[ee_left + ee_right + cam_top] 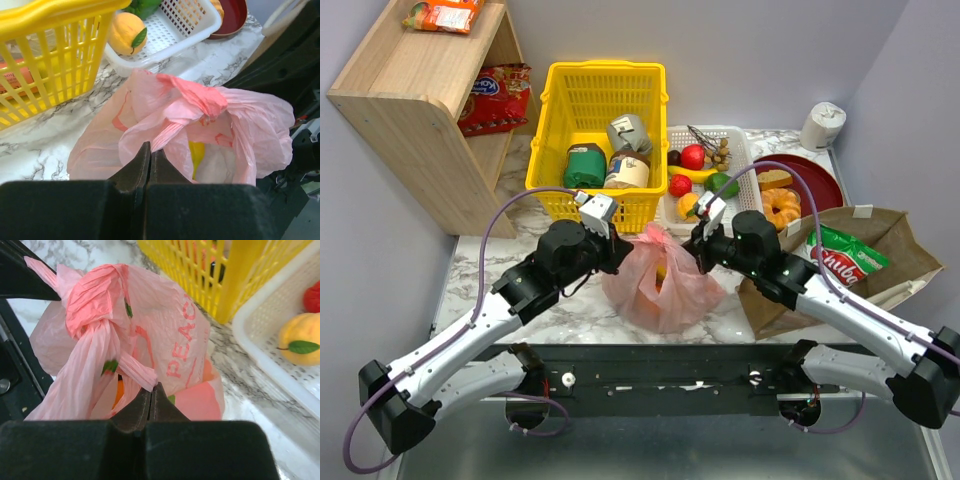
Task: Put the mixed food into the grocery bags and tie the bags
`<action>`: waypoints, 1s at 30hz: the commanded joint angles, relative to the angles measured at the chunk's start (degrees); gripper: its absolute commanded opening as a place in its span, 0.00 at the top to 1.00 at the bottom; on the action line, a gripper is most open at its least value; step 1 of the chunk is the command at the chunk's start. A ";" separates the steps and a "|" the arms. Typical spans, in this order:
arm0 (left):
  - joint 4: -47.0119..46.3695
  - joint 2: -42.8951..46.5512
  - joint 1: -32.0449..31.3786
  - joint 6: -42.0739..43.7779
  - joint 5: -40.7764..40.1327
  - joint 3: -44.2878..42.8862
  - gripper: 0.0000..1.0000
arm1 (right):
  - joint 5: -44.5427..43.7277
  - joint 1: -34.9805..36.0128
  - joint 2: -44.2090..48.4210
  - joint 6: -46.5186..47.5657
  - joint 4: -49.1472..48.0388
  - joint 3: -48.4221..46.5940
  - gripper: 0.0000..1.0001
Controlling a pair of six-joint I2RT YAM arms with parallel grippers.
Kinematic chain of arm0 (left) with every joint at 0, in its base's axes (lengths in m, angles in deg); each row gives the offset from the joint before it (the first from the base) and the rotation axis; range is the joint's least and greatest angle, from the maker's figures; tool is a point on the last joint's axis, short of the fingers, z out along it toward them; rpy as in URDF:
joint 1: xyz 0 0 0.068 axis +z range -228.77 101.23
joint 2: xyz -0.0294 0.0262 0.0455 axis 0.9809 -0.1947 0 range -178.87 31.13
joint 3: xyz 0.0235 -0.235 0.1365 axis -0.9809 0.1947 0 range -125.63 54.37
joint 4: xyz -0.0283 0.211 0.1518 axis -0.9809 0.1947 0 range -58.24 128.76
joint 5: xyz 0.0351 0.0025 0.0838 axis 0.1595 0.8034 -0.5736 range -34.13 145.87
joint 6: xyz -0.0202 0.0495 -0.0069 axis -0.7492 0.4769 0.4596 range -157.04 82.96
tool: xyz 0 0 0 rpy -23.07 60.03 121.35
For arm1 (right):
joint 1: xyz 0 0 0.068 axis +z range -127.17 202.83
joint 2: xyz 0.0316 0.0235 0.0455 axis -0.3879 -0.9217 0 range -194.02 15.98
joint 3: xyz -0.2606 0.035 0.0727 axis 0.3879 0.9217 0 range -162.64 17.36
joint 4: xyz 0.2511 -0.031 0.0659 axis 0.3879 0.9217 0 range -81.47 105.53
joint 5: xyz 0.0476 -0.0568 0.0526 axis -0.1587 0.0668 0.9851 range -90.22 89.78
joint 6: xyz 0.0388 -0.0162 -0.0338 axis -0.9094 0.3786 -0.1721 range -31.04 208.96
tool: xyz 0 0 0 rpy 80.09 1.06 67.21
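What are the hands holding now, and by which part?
Both grip the pink plastic bag: the left hand pinches one bunched strip at its top, the right hand another.

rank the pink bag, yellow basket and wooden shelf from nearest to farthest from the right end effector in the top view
1. pink bag: gripped by the right end effector
2. yellow basket: just behind, to its left
3. wooden shelf: far back-left corner
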 commanded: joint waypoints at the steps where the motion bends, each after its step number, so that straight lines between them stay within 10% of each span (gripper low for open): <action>1: -0.89 1.65 4.18 -0.88 4.73 1.20 1.00 | -9.61 0.04 3.33 1.44 3.24 -0.78 0.99; 30: -1.24 11.32 15.44 -7.11 -6.59 11.21 1.00 | -34.75 -6.99 5.18 5.84 7.38 -1.30 0.99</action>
